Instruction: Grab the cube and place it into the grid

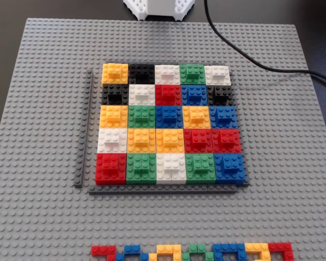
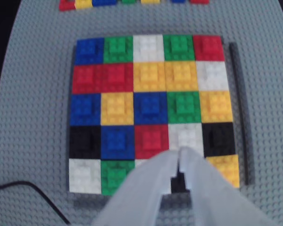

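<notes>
The grid sits full on the grey baseplate (a black cable trails upper right).

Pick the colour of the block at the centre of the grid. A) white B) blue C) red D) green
B: in the fixed view the middle cell of the grid, third row and third column, holds a blue block.

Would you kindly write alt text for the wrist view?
A translucent white gripper, fingertips nearly together, hangs above the near edge of a five-by-five grid of multicoloured Lego blocks on a grey studded baseplate.
</notes>
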`<state>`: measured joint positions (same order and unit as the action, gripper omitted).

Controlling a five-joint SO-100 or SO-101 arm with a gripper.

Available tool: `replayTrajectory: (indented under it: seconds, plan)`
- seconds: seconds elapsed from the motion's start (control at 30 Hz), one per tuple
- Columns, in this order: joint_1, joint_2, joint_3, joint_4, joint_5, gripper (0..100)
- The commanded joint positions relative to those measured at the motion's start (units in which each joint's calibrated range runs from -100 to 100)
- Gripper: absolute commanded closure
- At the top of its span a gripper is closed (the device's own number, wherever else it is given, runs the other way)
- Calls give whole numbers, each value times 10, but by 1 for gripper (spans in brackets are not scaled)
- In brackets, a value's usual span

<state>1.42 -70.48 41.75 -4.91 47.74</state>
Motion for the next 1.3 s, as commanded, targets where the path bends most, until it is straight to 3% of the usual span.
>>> replayTrajectory:
  seconds: [0.0,0.53,1.27]
  plan:
    - [-4,-82,65,-52,-21,100]
    - [-6,-294,381,-142,-49,100]
    - [-12,-294,571,-150,-26,100]
